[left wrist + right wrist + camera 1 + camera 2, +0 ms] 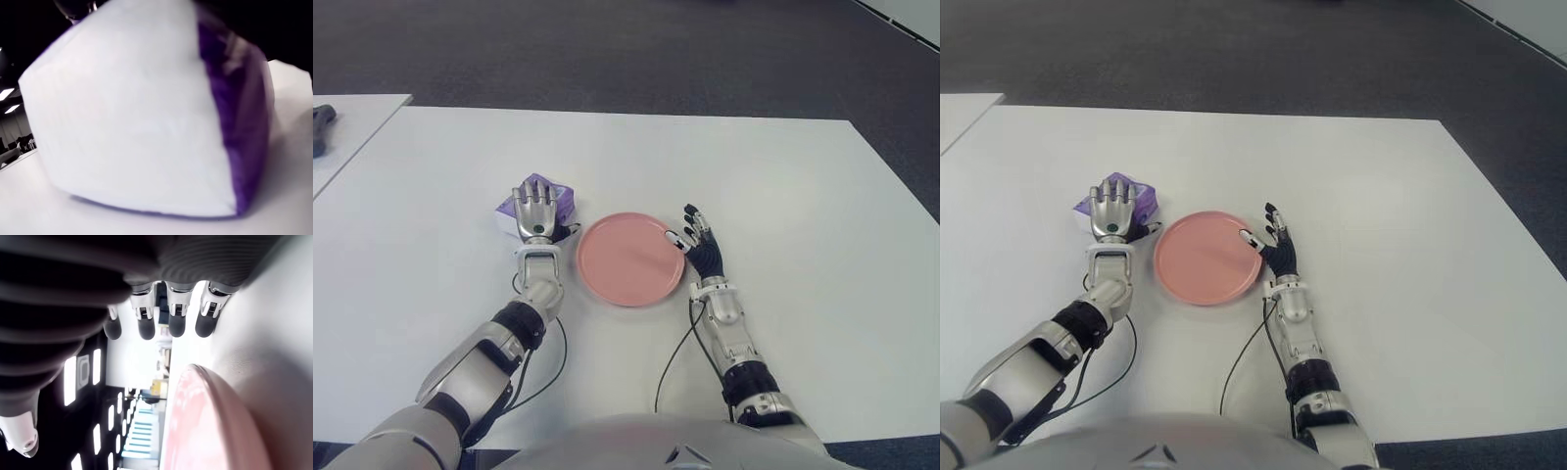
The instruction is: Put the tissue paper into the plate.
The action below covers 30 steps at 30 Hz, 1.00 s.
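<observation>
The left hand (535, 211), fingers spread, covers the soft, light tissue paper (559, 197) at the plate's (630, 258) 10 o'clock; grip its sides gently.

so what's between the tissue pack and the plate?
The left hand's thumb, over a narrow strip of white table in the eye views. The left hand covers the tissue pack, left of the pink plate.

A white table (783, 186) carries a pink plate (629, 258) and a purple-and-white tissue pack (560, 199).
</observation>
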Available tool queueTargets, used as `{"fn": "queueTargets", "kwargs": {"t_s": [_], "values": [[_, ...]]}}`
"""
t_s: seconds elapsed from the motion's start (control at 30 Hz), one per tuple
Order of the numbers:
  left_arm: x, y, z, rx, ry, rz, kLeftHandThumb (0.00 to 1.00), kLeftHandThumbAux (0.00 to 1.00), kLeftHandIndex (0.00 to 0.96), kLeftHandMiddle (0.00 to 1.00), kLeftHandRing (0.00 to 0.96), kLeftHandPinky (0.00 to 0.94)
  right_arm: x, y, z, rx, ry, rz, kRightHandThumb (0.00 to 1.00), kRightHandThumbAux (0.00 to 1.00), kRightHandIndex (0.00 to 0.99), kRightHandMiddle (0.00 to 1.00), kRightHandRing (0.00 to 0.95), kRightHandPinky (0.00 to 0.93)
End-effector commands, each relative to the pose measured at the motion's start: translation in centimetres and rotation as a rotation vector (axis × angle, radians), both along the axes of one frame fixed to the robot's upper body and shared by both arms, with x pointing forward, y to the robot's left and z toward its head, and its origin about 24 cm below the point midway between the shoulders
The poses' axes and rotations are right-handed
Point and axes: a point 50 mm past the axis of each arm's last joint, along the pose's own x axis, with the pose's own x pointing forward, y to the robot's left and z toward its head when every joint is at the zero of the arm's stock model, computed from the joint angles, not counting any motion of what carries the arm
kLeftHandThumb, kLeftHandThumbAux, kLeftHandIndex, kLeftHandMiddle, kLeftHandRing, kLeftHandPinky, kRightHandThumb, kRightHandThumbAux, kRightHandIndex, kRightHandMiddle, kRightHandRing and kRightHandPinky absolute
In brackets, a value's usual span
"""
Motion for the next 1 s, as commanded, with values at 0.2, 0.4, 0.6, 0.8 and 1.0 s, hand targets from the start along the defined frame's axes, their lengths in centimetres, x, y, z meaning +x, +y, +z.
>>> {"fn": "queueTargets", "kwargs": {"t_s": [0.2, 0.4, 0.6, 0.8, 1.0], "values": [[-1.7, 0.5, -2.4, -0.057, 0.121, 0.031, 0.0, 0.195, 0.0, 0.0, 0.0, 0.0, -2.2, -0.7, -3.4, 0.031, 0.197, -0.022, 0.068, 0.63, 0.0, 0.0, 0.0, 0.0], [-1.6, 1.1, -2.3, -0.051, 0.113, 0.028, 0.0, 0.203, 0.0, 0.0, 0.0, 0.0, -2.2, -0.6, -3.2, 0.045, 0.187, -0.007, 0.063, 0.654, 0.0, 0.0, 0.0, 0.0], [-1.6, 1.4, -1.8, -0.025, 0.065, 0.009, 0.0, 0.271, 0.019, 0.111, 0.158, 0.213, -1.9, -0.4, -3.1, 0.056, 0.19, -0.009, 0.061, 0.663, 0.0, 0.0, 0.0, 0.0], [-1.6, 1.9, -1.7, -0.018, 0.032, 0.009, 0.011, 0.41, 0.261, 0.418, 0.452, 0.537, -1.8, -0.4, -3.1, 0.058, 0.193, -0.018, 0.074, 0.664, 0.0, 0.0, 0.0, 0.0], [-1.4, 2.8, -1.5, -0.023, -0.005, 0.018, 0.177, 0.566, 0.426, 0.612, 0.621, 0.692, -1.7, -0.5, -3.2, 0.054, 0.182, -0.02, 0.085, 0.675, 0.0, 0.0, 0.0, 0.0]]}}
